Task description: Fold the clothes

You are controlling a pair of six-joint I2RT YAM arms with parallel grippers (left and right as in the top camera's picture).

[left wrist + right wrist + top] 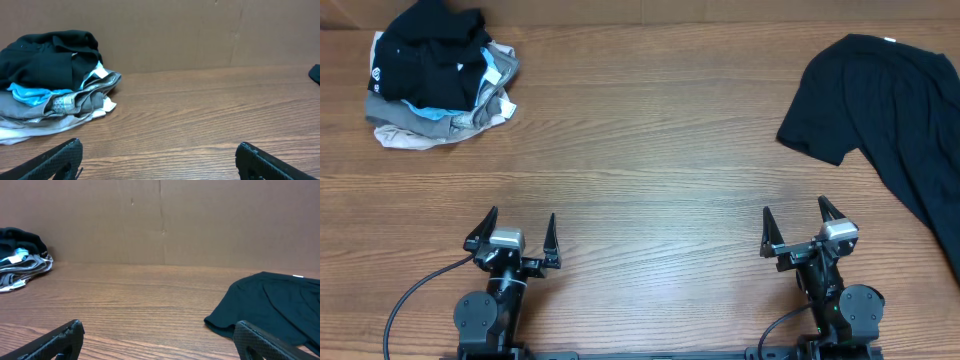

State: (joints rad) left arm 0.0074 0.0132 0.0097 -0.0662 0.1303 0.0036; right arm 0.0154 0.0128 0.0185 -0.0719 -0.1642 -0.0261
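Observation:
A black T-shirt (890,110) lies spread at the far right of the wooden table, partly off the right edge; it also shows in the right wrist view (270,305). A pile of crumpled clothes (440,75), black, light blue, grey and white, sits at the far left, seen too in the left wrist view (50,80). My left gripper (515,228) is open and empty near the front edge, well short of the pile. My right gripper (793,222) is open and empty near the front edge, just in front of the T-shirt's sleeve.
A brown cardboard wall (160,220) stands along the back of the table. The wooden tabletop (650,150) lies bare between the pile and the T-shirt.

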